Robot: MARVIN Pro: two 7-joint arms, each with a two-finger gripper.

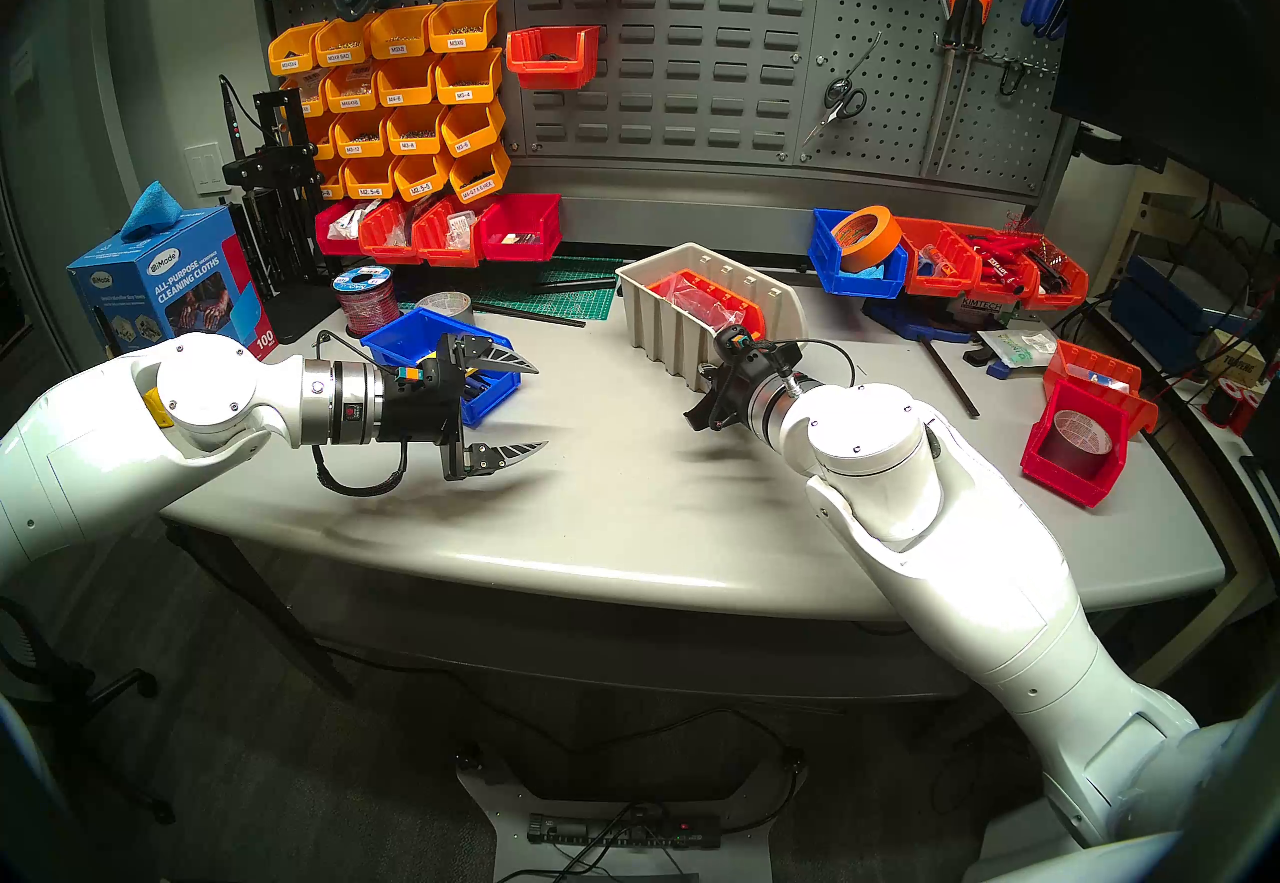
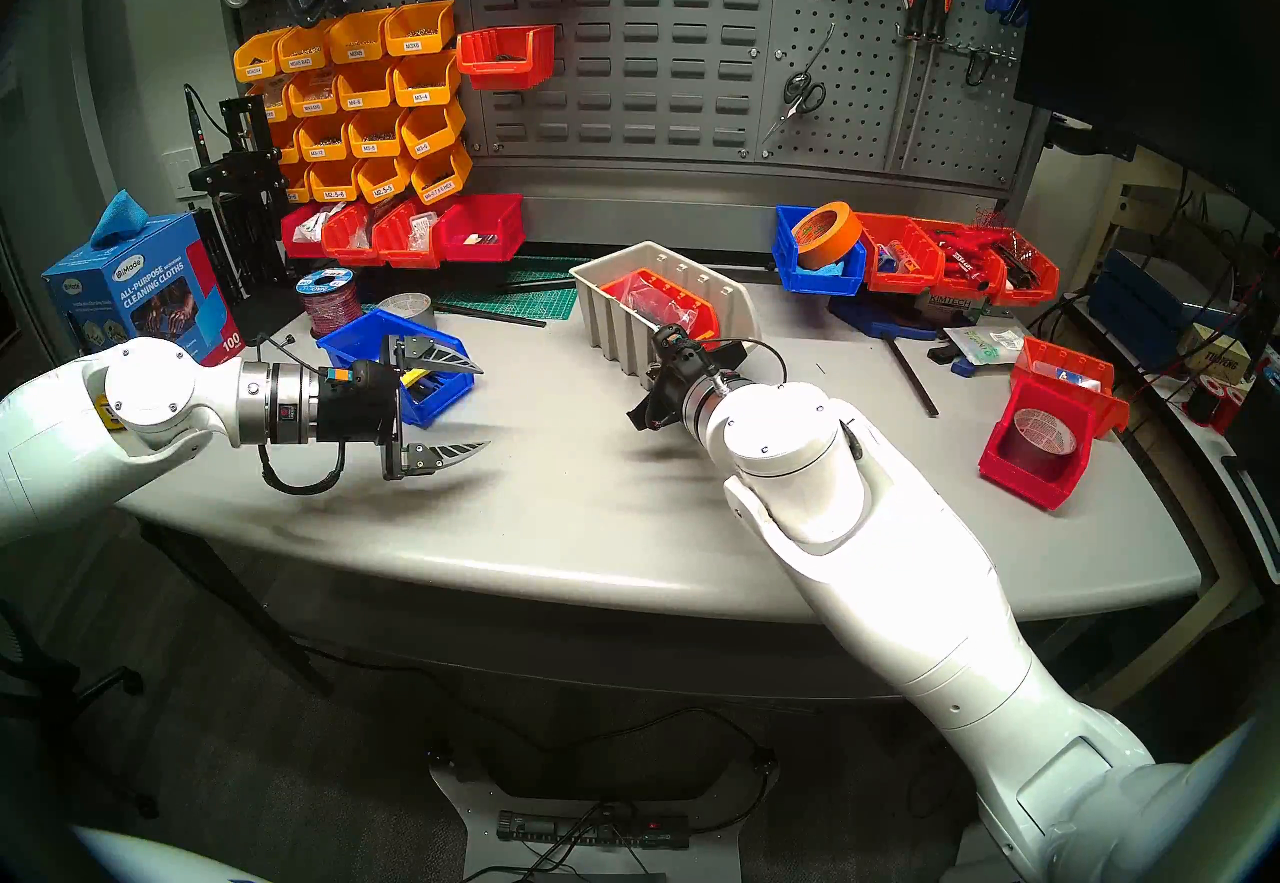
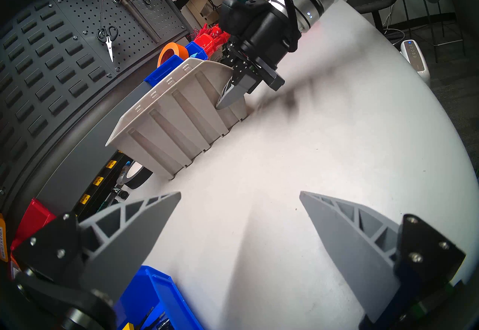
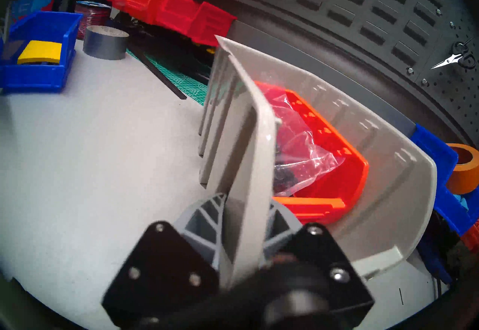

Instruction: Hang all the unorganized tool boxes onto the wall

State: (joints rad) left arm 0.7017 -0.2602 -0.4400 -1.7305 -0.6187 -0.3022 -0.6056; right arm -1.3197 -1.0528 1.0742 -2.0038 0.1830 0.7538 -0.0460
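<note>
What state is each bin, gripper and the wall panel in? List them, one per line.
beige bin: on the table, side wall between the right gripper's fingers.
right gripper: shut on beige bin's side wall.
left gripper: open, empty.
blue bin by left gripper: on table, unhung.
blue bin with orange tape: on table, unhung.
louvre wall panel: three orange-red bins hung.

— What carries it all?
— A pale grey table with a rounded front edge.
— And directly on it?
— A beige bin mid-table, a blue bin to the left by a grey tape roll and wire spool, a green cutting mat behind, and a red bin tipped at the right.
</note>
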